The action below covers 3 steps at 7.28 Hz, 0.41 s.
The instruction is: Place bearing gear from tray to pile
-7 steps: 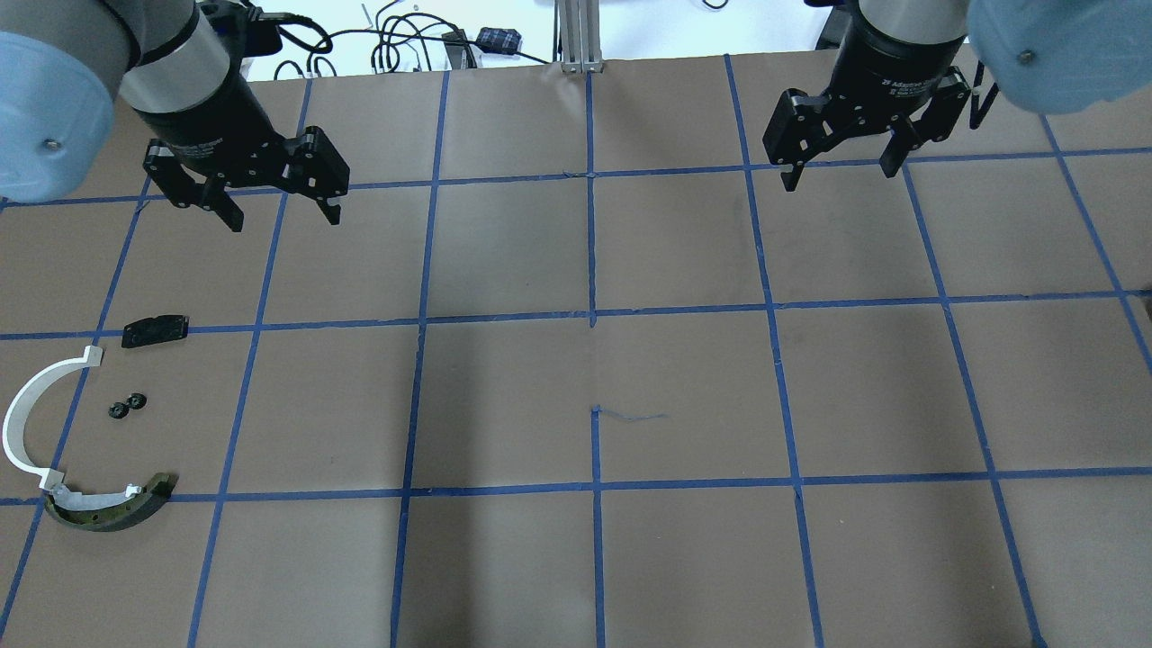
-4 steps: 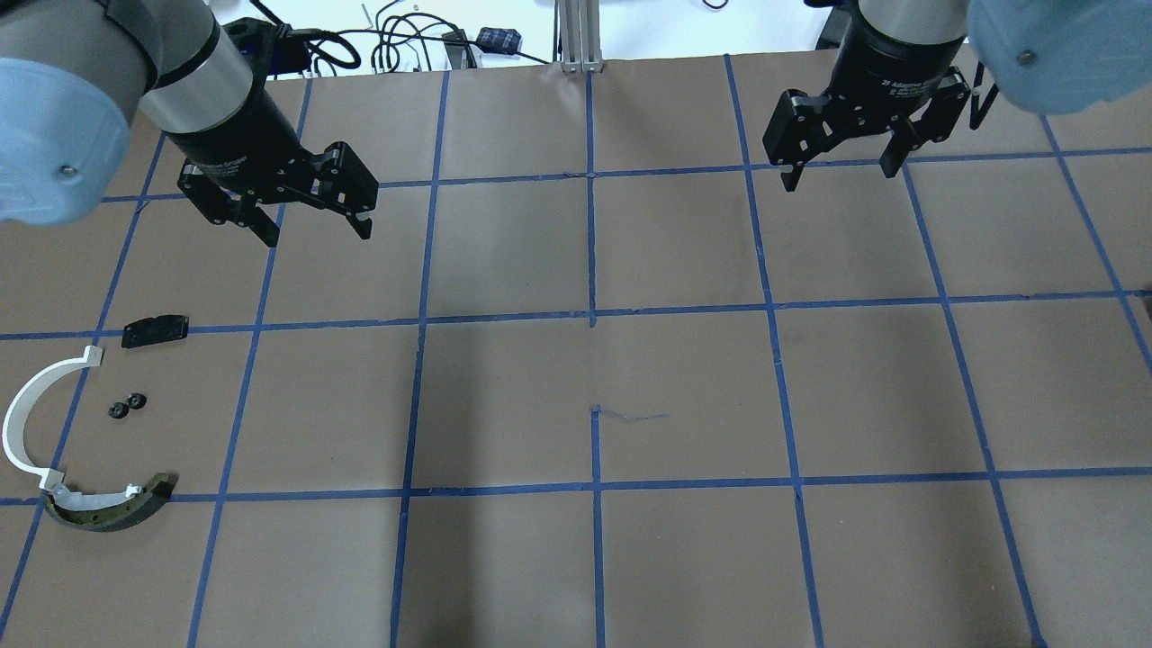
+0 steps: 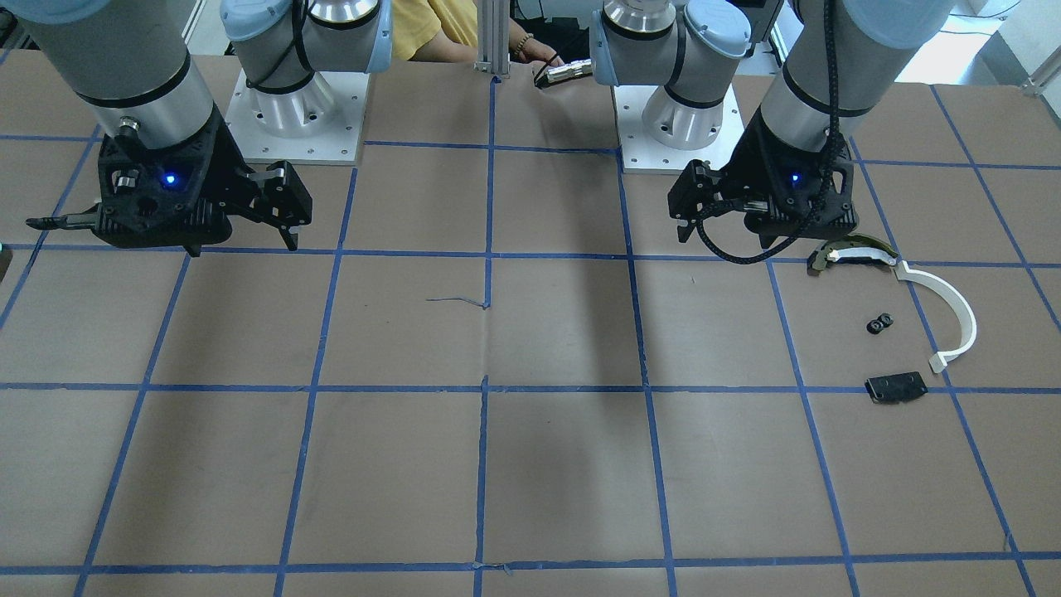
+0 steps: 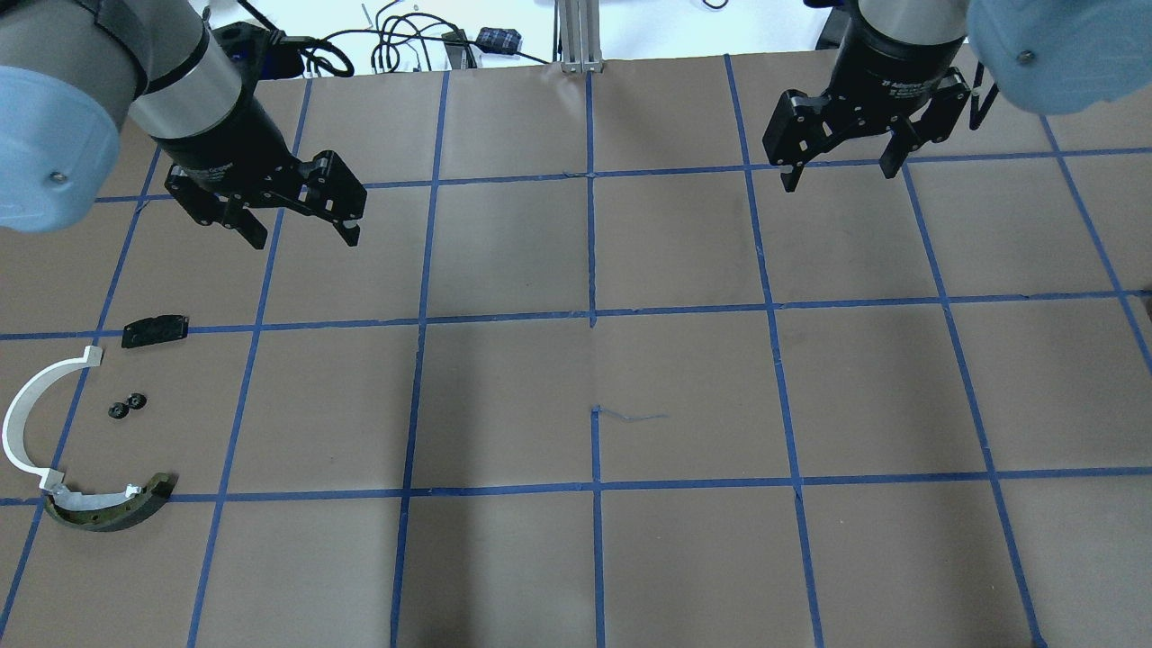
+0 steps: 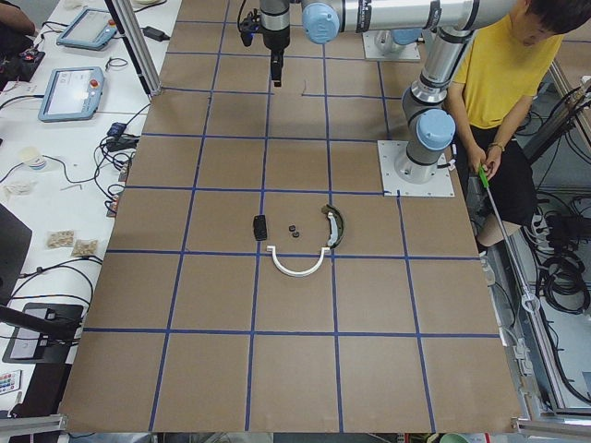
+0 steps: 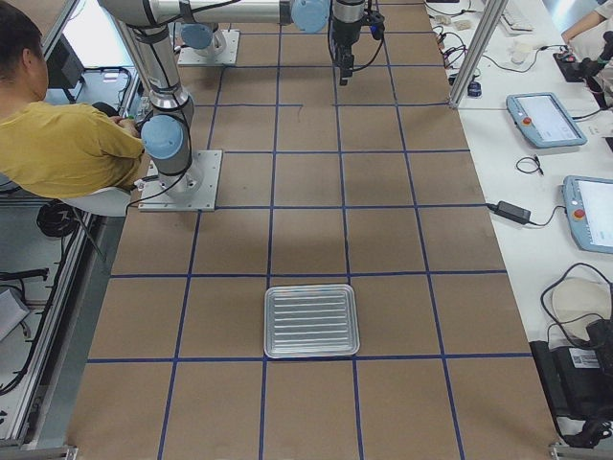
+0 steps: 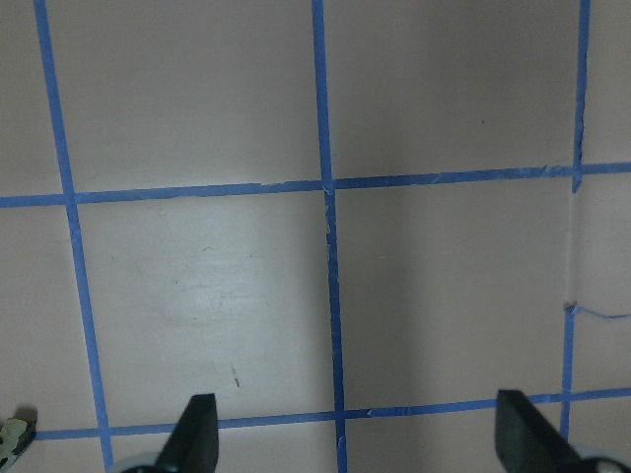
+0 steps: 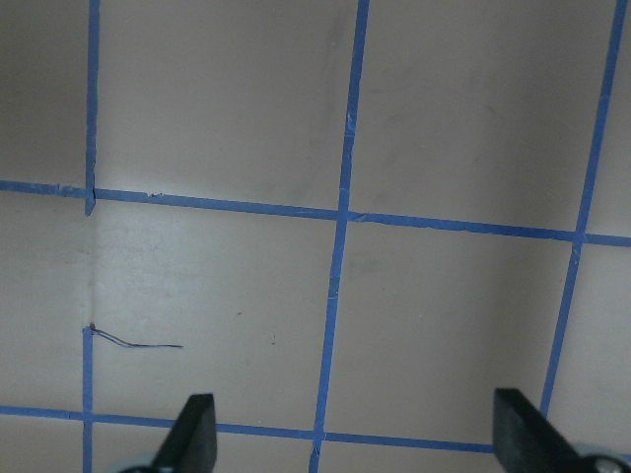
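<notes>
- Overhead exterior shows the desk (image 4: 684, 378), brown paper under a blue tape grid, with both arms hanging over its far half, well apart.
- Tray (image 6: 311, 321): it shows whole only in the exterior right view. It lies flat at the desk's end on the robot's right, well away from the pile. It looks empty, with no gear on its ribbed floor.
- Left claw (image 4: 305, 239): the jaws are spread wide with nothing between them. Its wrist view shows only bare paper and tape between the fingertips.
- Right claw (image 4: 841, 178): also wide open and empty, over the desk's right half.
- Pile (image 3: 880, 322): a loose scatter lying flat on the robot's left side. The left arm is much the nearer; the right is across the desk.
- Arc (image 4: 9, 427): thin and white, its bow opening toward the desk's middle. One end seems to touch the curved piece.
- Curved piece (image 4: 108, 517): dark and cream, the part of the pile nearest the robot's base.
- Plate (image 4: 155, 330): small, black and flat, at the pile's far edge, apart from the rest.
- Gears (image 4: 135, 402): two small black ones, touching each other, between plate and curved piece inside the arc's bow.
  - From the left claw they lie toward the robot and further to its left.
  - They are round, so there is no long axis for the jaws to square to.
  - With the gears in the pile and the tray bare, the transfer looks done.
  - Any further gear would have to come from the tray, which the right arm is nearer.
</notes>
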### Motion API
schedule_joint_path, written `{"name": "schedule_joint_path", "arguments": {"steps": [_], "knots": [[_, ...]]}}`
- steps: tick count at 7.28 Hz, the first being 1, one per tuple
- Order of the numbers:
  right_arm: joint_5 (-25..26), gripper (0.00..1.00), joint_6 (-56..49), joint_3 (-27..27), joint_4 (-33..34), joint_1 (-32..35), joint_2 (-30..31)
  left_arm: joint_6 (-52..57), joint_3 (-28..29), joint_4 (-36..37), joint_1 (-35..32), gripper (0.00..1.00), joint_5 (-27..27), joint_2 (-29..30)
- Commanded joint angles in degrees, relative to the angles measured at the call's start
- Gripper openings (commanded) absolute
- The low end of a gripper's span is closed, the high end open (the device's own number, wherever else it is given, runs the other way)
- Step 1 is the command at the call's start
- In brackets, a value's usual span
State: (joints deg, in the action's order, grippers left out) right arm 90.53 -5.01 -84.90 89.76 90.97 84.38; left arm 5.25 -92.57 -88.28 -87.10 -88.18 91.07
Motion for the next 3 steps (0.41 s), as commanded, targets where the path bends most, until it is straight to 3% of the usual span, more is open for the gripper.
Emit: {"name": "schedule_joint_path", "arguments": {"steps": [1,3], "knots": [[0.00,1.00,0.00,0.00,-0.02,0.00,0.00,-0.32,-0.07,0.04,0.01,1.00,-0.15,-0.01],[0.00,1.00,-0.17,0.00,0.06,-0.09,0.00,-0.32,-0.07,-0.05,0.09,1.00,-0.24,-0.01]]}}
